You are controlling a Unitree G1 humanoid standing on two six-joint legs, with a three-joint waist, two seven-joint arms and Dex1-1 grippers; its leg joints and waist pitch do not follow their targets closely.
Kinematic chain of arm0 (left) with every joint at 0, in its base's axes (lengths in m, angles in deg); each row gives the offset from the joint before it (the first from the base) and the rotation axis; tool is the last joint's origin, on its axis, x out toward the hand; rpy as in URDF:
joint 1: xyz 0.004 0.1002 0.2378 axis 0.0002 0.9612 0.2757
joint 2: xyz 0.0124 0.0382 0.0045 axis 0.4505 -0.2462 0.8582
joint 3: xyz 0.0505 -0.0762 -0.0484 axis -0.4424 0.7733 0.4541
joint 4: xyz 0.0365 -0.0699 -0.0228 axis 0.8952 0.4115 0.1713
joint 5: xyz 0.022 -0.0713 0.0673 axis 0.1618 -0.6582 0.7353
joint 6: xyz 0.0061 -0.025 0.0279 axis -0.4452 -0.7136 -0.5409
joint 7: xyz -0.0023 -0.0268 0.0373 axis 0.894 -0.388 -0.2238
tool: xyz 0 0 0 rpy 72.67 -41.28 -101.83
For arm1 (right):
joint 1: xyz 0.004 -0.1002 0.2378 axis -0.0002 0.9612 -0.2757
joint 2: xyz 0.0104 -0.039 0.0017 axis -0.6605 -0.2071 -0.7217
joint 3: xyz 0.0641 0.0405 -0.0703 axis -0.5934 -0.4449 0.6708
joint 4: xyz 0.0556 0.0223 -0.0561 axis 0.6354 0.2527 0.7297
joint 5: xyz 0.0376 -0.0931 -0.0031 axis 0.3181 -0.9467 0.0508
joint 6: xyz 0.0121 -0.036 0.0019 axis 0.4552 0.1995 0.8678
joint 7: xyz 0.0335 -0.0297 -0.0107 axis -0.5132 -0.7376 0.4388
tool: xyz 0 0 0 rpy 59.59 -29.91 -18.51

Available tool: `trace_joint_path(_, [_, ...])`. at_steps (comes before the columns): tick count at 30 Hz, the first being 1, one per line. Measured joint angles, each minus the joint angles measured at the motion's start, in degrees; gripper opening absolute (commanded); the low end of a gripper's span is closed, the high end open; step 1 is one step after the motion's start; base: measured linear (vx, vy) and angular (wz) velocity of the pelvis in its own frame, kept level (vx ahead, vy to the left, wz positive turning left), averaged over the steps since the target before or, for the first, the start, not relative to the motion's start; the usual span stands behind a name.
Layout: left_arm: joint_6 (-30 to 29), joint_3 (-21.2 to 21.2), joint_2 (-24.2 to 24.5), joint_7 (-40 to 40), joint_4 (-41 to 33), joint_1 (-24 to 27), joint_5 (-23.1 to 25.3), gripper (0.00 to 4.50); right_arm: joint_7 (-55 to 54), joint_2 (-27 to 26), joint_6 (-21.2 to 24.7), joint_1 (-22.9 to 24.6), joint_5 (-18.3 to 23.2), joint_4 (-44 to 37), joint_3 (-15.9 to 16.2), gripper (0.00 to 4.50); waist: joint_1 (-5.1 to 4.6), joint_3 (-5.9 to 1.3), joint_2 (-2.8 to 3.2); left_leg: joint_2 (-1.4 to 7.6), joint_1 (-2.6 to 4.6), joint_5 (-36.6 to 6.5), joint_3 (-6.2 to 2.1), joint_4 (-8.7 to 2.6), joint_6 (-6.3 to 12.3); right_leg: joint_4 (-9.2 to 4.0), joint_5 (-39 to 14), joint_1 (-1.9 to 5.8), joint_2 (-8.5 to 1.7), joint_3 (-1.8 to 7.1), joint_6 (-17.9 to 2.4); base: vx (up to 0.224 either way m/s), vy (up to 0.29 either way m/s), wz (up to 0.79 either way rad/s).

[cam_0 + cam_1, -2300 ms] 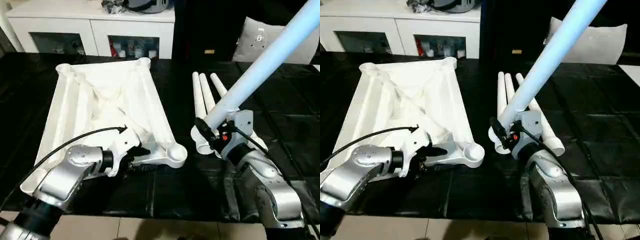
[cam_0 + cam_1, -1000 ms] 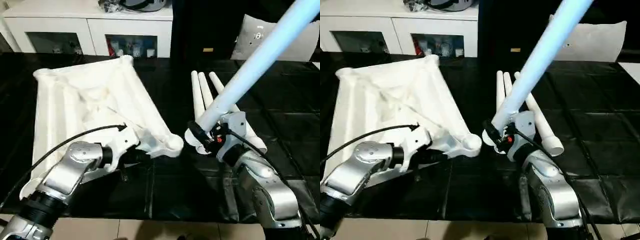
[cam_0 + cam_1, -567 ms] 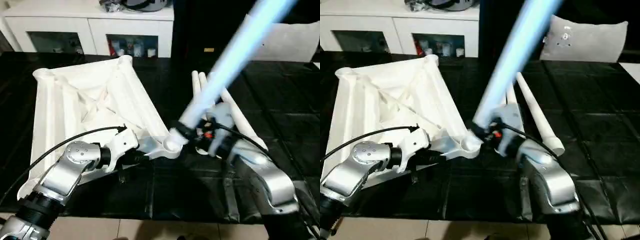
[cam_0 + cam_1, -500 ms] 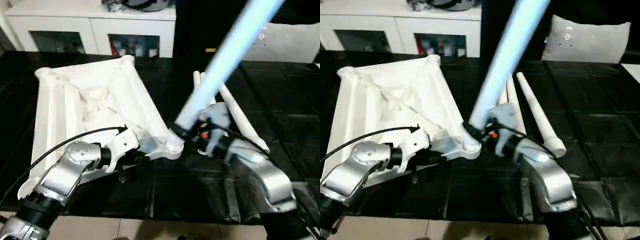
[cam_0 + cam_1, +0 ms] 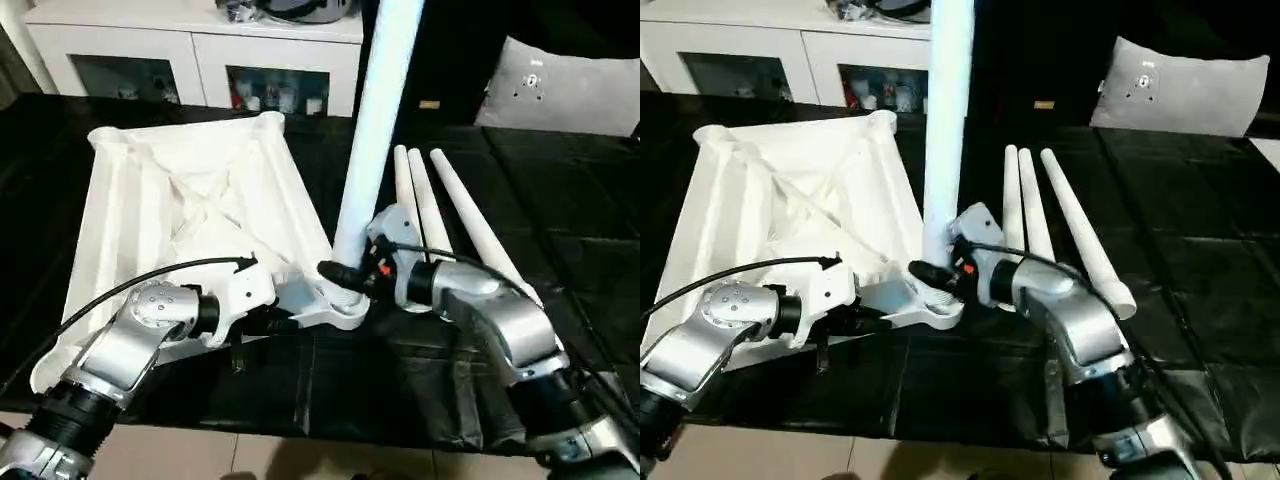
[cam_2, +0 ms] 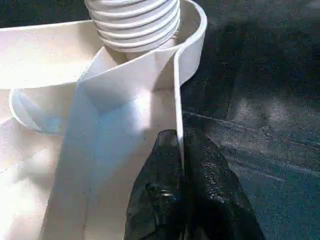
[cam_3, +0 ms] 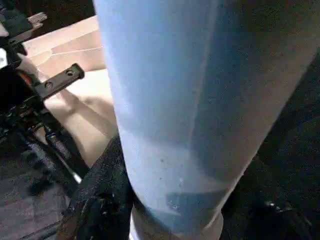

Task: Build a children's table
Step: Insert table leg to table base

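Note:
The children's table top (image 5: 190,210) lies upside down on the black surface, ribs up. My left gripper (image 5: 283,320) is shut on its thin rim beside the near right corner socket (image 5: 345,302); the left wrist view shows both black fingers (image 6: 160,175) pinching that wall. One white leg (image 5: 375,130) stands almost upright, gripped low down by my shut right gripper (image 5: 345,272). Its ribbed, threaded end (image 6: 132,22) sits in the corner socket. Three more legs (image 5: 440,210) lie side by side to the right of the top.
A white cabinet with glass doors (image 5: 190,60) stands behind the black work surface (image 5: 580,230). A grey cushion (image 5: 570,90) rests at the back right. The surface's front edge (image 5: 330,425) runs close below my arms, with pale floor beyond it.
My right arm has swung the leg from a steep rightward tilt to nearly upright and brought its end into the corner socket. The left gripper keeps its hold on the rim.

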Motion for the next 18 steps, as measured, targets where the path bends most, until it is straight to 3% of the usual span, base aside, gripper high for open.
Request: trace_joint_path(18, [1.74,-0.18,-0.29,1.77,2.48,-1.20,0.32,0.00,2.32,1.94,3.51,0.02,0.79,-1.97,-0.27,1.89,0.30,0.03,-0.07,0.18,0.03,0.14,0.10,0.00,-0.23,0.09,0.03,0.06,-0.03,-0.12,-0.05,0.000,0.000,0.00])
